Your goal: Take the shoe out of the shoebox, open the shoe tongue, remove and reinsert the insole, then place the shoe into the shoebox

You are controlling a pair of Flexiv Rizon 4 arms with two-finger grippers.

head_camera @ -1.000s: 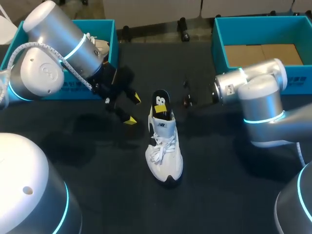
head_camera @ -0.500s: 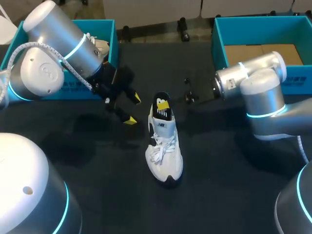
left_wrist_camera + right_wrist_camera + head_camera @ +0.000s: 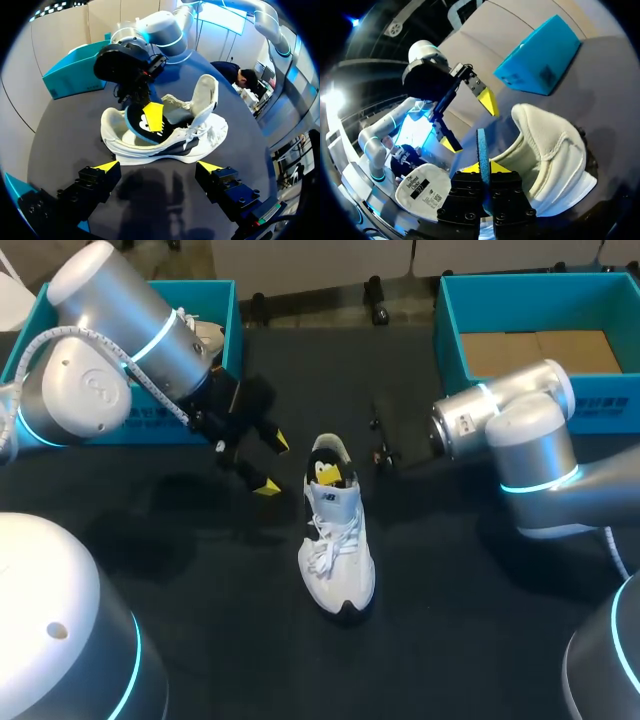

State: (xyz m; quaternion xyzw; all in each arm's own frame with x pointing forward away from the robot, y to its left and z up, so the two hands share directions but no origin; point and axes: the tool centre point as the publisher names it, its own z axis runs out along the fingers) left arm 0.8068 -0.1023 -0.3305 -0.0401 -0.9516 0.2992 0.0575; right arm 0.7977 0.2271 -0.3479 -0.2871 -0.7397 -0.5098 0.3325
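The right wrist view shows the right gripper (image 3: 483, 168) pinching the insole (image 3: 482, 145) edge-on, a grip unclear from the head view. The shoe (image 3: 337, 540) sits on the table (image 3: 450, 640), with the left gripper (image 3: 272, 465) spread at its ten o'clock.

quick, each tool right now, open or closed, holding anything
Left tool: open, holding nothing.
Right tool: closed on the insole.
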